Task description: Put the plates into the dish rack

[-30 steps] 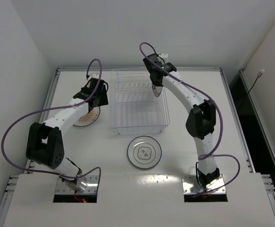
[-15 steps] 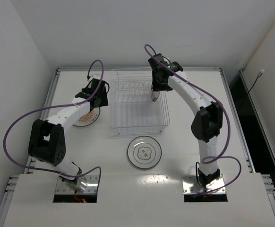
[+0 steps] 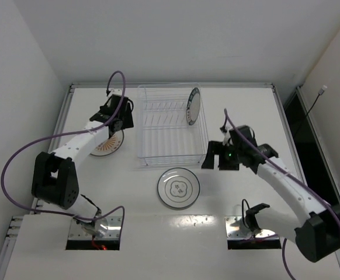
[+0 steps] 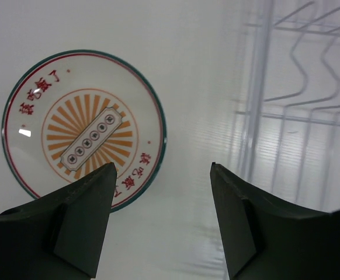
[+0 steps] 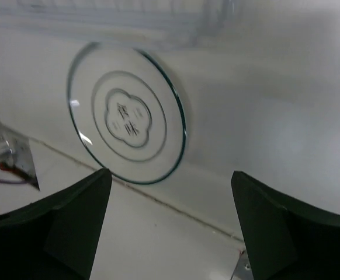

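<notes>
One plate with a dark rim band stands on edge in the far right of the wire dish rack, with nothing holding it. An orange-striped plate lies flat left of the rack. My left gripper hovers open over its right edge, between plate and rack. A grey-ringed plate lies flat in front of the rack. My right gripper hangs open and empty just right of it.
The rack's near wall runs along the top of the right wrist view. The table's raised rim runs along its left and far sides. The near ledge with the arm bases lies just in front of the grey-ringed plate.
My right gripper opened and let go of the dark-rimmed plate, which now stands in the rack. The right arm swung back to the near right. The left arm barely moved.
</notes>
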{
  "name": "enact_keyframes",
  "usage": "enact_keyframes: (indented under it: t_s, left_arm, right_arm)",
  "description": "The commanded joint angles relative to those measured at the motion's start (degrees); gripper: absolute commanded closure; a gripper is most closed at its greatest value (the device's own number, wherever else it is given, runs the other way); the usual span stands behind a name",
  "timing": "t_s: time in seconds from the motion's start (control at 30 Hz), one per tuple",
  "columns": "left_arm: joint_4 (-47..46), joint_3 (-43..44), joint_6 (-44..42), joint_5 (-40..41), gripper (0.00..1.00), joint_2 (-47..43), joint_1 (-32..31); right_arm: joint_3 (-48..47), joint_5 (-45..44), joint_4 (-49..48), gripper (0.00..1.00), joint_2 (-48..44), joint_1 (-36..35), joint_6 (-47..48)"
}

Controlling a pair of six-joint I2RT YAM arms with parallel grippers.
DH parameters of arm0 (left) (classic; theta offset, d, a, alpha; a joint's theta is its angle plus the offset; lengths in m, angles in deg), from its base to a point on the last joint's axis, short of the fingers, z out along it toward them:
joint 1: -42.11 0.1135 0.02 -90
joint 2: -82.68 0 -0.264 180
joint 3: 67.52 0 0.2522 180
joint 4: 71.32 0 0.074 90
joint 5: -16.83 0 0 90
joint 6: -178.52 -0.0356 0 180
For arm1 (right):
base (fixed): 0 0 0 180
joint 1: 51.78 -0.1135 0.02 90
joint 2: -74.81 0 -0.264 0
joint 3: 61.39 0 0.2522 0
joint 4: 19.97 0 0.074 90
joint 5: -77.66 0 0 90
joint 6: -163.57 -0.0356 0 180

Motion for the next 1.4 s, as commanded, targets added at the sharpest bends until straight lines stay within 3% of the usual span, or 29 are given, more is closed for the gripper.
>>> enact_keyframes:
  t_s: [0.0,0.03,0.1,0.23,0.5,0.63,0.77,1.07,1.37]
  left_arm:
    - [-6.40,-1.03,-1.88,-8.29,0.37,-7.22,-0.45]
    - [-7.37,-1.04,-2.57,-13.10,0.37,-8.97,-0.45]
    - [-8.70,-1.83,-2.58,-17.61,0.37,-9.69,-0.45]
    - [-10.62,-3.06,-3.72,-21.93,0.37,-11.71,-0.45]
    - [-11.25,-3.59,-3.72,-24.58,0.37,-11.71,-0.45]
    - [-11.25,-3.59,-3.72,-25.63,0.37,-11.71,-0.45]
    - [-11.25,-3.06,-3.72,-25.63,0.37,-11.71,-0.45]
    - [-11.25,-3.59,-3.72,-25.63,0.37,-12.86,-0.45]
    - [-11.25,-3.59,-3.72,-25.11,0.37,-12.33,-0.45]
  right_arm:
    - [15.25,20.02,-16.29,0.20,0.24,1.35,-7.98]
    - [18.45,22.66,-23.46,0.22,-1.17,1.35,-13.74]
    - [23.14,21.82,-27.04,0.22,-2.67,1.35,-17.31]
    - [22.17,16.09,-22.21,0.23,-2.51,1.88,-19.93]
    - [32.36,12.59,-31.44,0.26,-3.64,-0.23,-36.55]
    - [32.37,6.34,-29.07,0.27,-5.49,-3.74,-41.04]
    - [30.09,3.70,-28.54,0.28,-1.63,-7.08,-41.58]
    - [27.45,7.57,-38.03,0.57,14.97,-8.14,-39.82]
    - [25.52,10.02,-36.29,1.00,16.13,-8.67,-35.17]
